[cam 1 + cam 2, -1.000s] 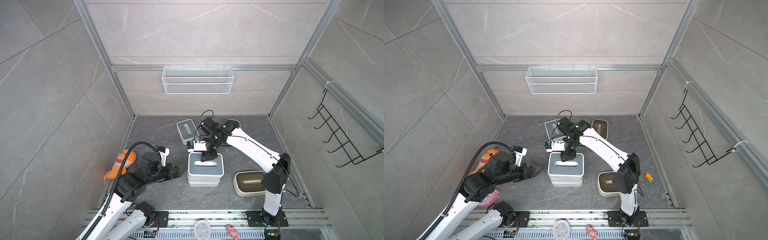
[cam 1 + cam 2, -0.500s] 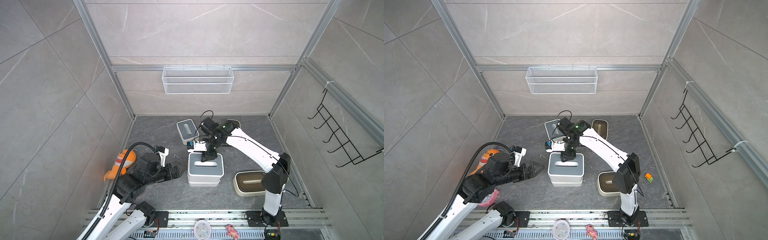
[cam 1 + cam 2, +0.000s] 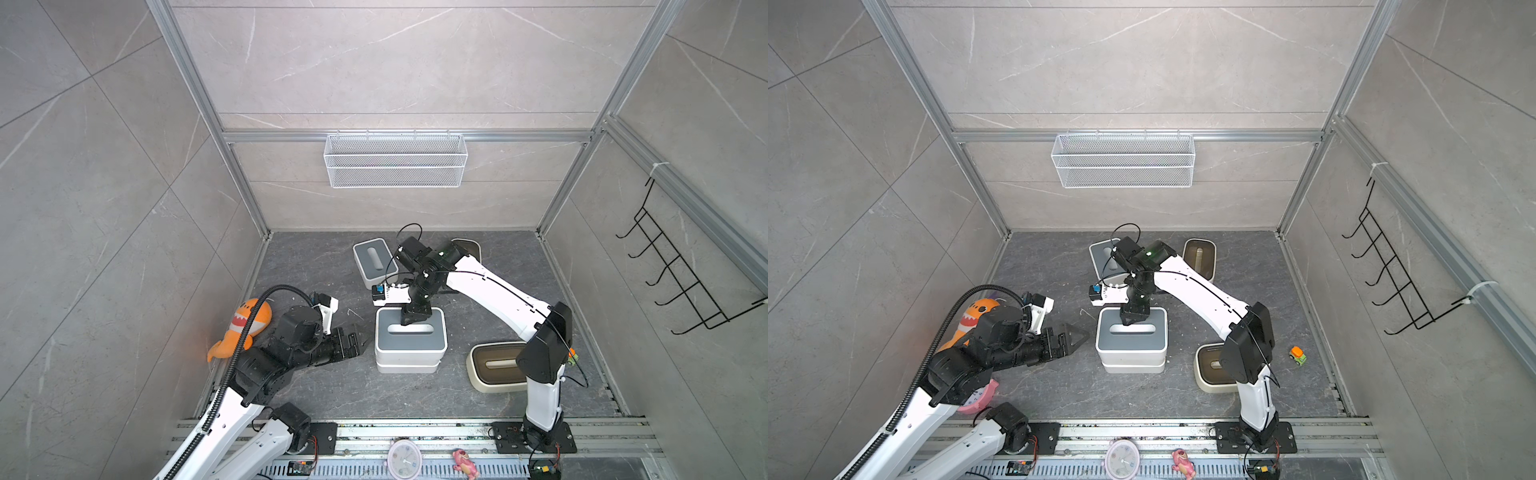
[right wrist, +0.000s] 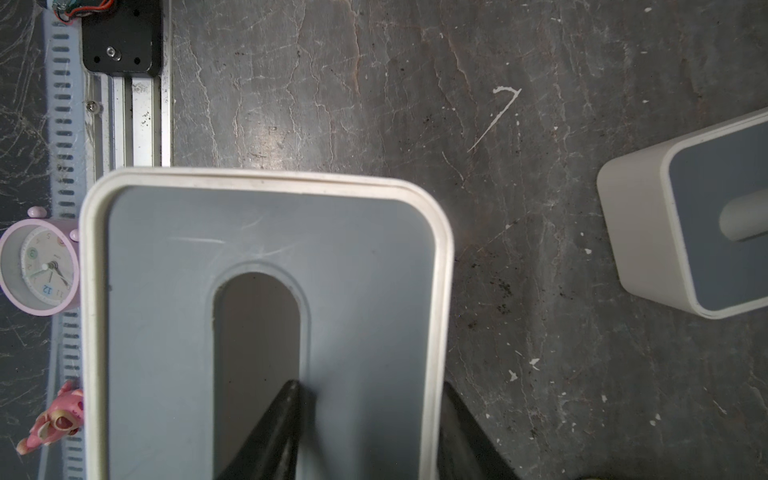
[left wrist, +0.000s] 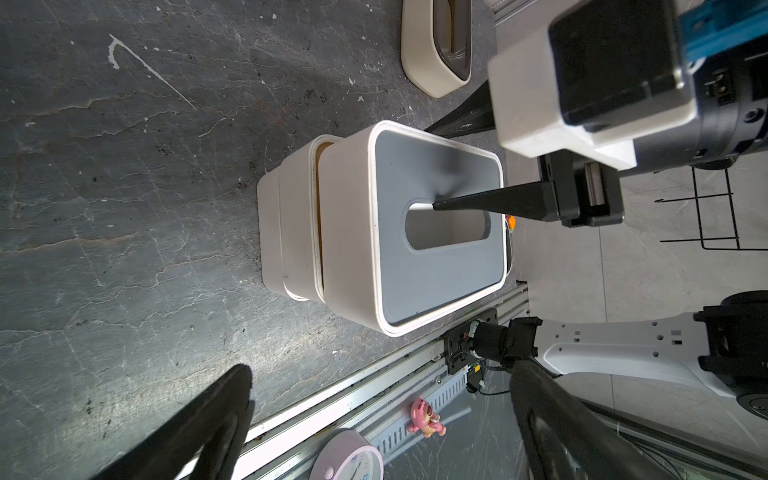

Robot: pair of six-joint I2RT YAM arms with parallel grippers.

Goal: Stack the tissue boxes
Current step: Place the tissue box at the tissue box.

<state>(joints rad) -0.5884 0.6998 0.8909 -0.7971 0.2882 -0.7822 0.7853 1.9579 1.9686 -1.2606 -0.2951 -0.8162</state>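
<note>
A tissue box with a grey lid (image 3: 411, 338) (image 3: 1131, 338) tops a stack in mid-floor. In the left wrist view it (image 5: 436, 266) sits on two white boxes (image 5: 295, 232) with a bamboo edge showing between them. My right gripper (image 3: 409, 320) (image 4: 370, 386) is shut on that top box, one finger in the slot and the other outside the far wall. My left gripper (image 3: 353, 338) (image 5: 386, 419) stands open, holding nothing, just left of the stack. Another grey-lidded box (image 3: 374, 262) (image 4: 706, 232) lies at the back. One cream box with a brown lid (image 3: 1200, 257) is behind the right arm, and another (image 3: 494, 365) is at the front right.
An orange plush shark (image 3: 245, 324) lies by the left wall. A toy car (image 3: 1298, 356) sits near the right wall. A pink clock (image 3: 404, 457) and a pink figure (image 3: 465, 459) rest on the front rail. A wire basket (image 3: 395, 160) and a black hook rack (image 3: 681, 282) hang on the walls.
</note>
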